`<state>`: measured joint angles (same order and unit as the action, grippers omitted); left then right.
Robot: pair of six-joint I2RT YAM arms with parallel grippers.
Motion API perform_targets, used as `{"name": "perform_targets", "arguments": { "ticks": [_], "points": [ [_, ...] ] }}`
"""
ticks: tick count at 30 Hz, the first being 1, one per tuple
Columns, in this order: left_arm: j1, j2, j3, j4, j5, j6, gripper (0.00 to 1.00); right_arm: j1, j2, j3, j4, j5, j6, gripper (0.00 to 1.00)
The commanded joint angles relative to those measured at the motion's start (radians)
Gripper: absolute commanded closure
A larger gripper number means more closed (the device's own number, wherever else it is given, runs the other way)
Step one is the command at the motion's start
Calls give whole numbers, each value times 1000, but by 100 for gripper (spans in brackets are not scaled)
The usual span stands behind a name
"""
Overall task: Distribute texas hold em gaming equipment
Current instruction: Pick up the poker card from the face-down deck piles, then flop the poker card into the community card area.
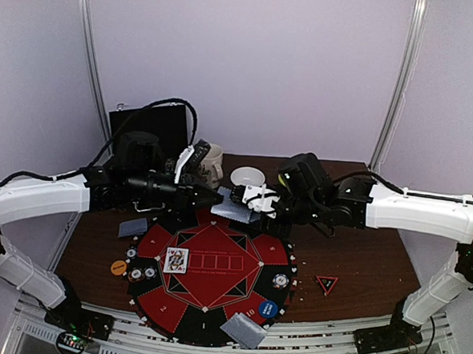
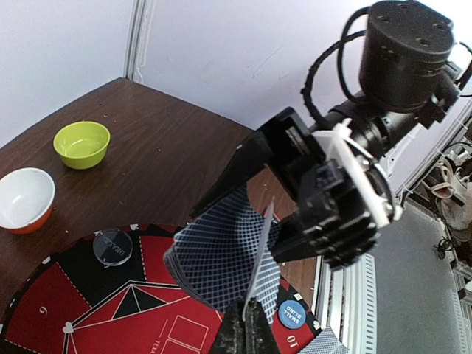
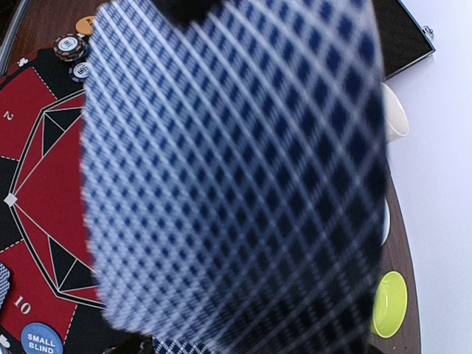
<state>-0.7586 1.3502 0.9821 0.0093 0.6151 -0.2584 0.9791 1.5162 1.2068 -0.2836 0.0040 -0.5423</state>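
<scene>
1. My left claw (image 2: 245, 326) is shut tight, pinching one card (image 2: 259, 247) by its edge. The card is thin, light, slick and bendy.
2. My right claw (image 1: 256, 203) grips the pack (image 2: 210, 258), with its jaws part-way apart.
3. Both hang over the tabletop (image 1: 360, 261), midway along, toward its far edge.

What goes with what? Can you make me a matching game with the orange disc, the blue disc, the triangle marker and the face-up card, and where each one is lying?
Things:
1. orange disc
2. blue disc
3. triangle marker
4. face-up card

Places, as the top view shows them:
A. on the bare table, to the right of the mat
B. on the mat's red part, left of the middle
C. just outside the mat's left edge
D. on the mat's dark rim, near right

Pairs: 1-C, 2-D, 3-A, 4-B
</scene>
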Motion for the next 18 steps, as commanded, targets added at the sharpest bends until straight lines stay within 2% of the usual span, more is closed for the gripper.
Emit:
{"name": "perform_targets", "arguments": {
  "ticks": [1, 5, 8, 11, 13, 18],
  "points": [
    [3, -29, -30, 101, 70, 3, 100, -17, -48, -24, 17, 13, 21, 44],
    [21, -49, -36, 103, 59, 3, 100, -36, -66, -45, 26, 8, 29, 44],
    [55, -86, -5, -26, -34, 90, 100, -52, -76, -49, 16, 12, 34, 44],
    [63, -149, 11, -199, -293, 280, 100, -68, -91, -56, 3, 8, 37, 44],
    [53, -178, -7, -260, -401, 363, 100, -71, -102, -64, 4, 9, 36, 44],
    [-162, -127, -46, -407, -865, 551, 100, -86, -132, -73, 5, 26, 43, 44]
  ]
}}
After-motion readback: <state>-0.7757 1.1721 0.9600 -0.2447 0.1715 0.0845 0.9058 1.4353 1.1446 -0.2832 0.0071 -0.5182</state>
